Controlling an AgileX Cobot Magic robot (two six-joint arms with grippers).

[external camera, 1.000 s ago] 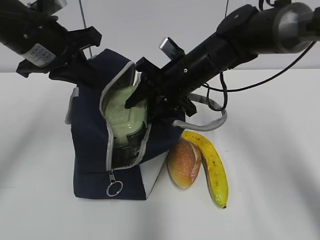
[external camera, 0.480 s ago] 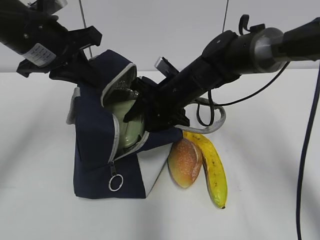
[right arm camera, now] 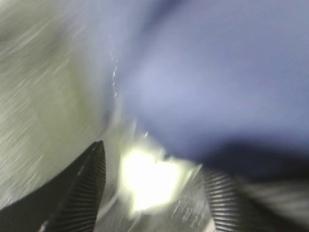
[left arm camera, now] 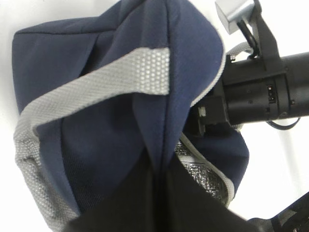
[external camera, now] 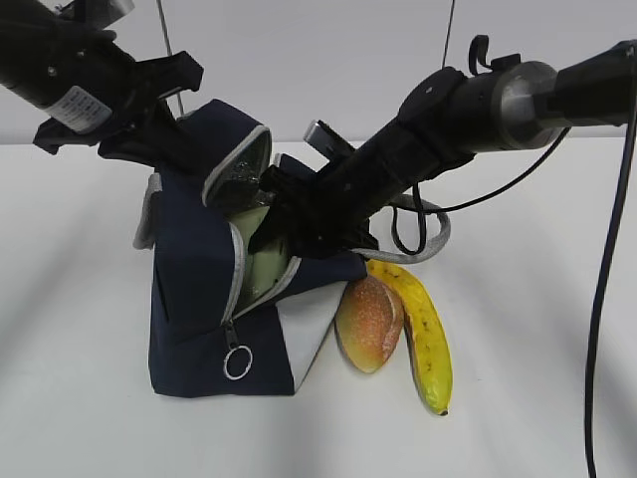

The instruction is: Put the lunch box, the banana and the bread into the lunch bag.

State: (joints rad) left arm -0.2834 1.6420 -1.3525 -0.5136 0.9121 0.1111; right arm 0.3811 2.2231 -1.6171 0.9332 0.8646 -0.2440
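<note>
The navy lunch bag (external camera: 189,299) stands left of centre with its zipper open. My left gripper (external camera: 171,139) is shut on a fold of fabric at the bag's top, and the left wrist view shows the black fingers (left arm camera: 125,203) pinching it. My right gripper (external camera: 277,221) reaches into the opening. It has let go of the lunch box (external camera: 261,254), whose sage-green lid shows inside. The right wrist view is blurred: both fingers (right arm camera: 89,181) stand apart around a bright clear surface, with the pale green lid (right arm camera: 43,96) to the left. The bread (external camera: 368,324) and banana (external camera: 426,339) lie on the table beside the bag.
A grey webbing handle (external camera: 423,239) loops behind the right arm above the banana. The zipper's ring pull (external camera: 237,361) hangs at the bag's front. A black cable (external camera: 607,299) hangs at the right. The tabletop (external camera: 537,378) is white.
My right gripper has pushed deeper into the bag with the lunch box. Less of the green lid shows and the opening has narrowed. The left gripper has held still.
</note>
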